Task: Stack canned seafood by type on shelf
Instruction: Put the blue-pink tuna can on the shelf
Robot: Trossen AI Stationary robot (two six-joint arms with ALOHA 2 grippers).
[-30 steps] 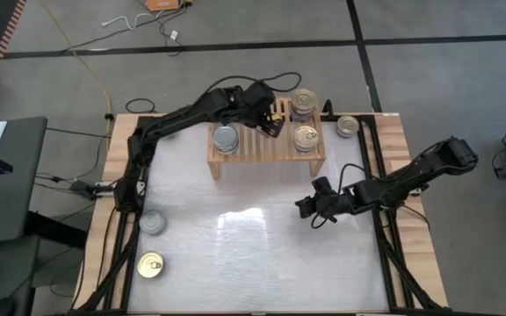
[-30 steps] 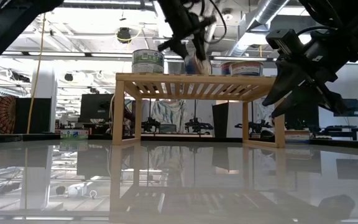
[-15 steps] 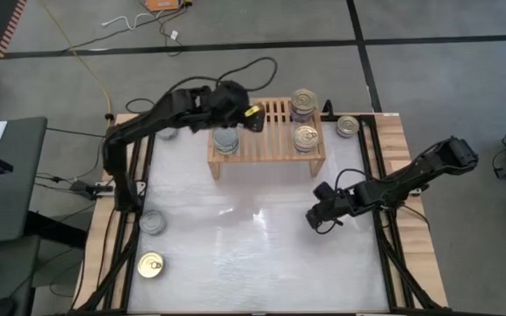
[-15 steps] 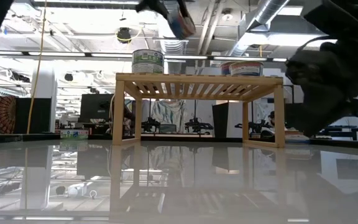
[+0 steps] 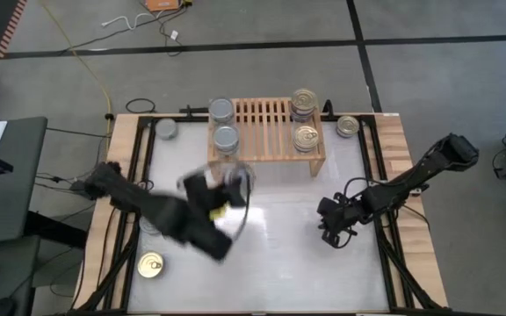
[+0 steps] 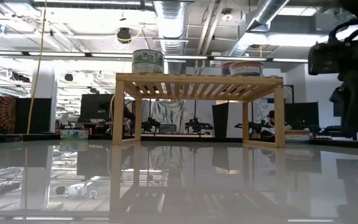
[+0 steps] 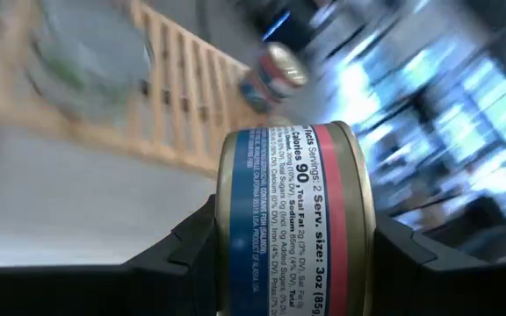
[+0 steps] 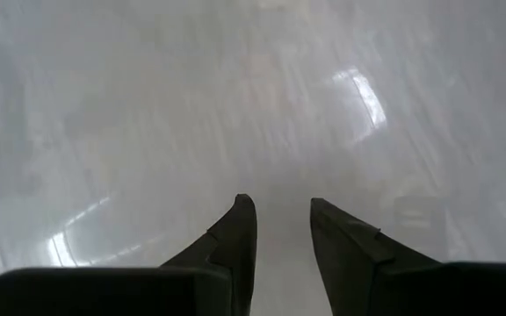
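Blue-labelled can [image 7: 292, 219] sits clamped in the left gripper [image 7: 292, 250], apparently for shelving by type; the right gripper [image 8: 279, 230] hangs narrowly parted, empty.

- Bright, even light across the high view, and the table [image 5: 271, 254] throws back a pale sheen near the frame's centre.
- Heavy motion blur smears the left gripper [image 5: 211, 207], left of centre, into a dark streak.
- Low view: ceiling lamps glow along the top, lights flare white at the upper right, and the shelf [image 6: 197, 84] mirrors sharply in the glossy table.
- The right arm at that view's right edge sits dark, nearly a silhouette.
- Left wrist view: the can [image 7: 295, 219] reads crisp while everything behind it streaks and blurs.
- Right wrist view: soft, hazy, a white glare patch in the upper right, the right gripper [image 8: 282, 219] fairly sharp.
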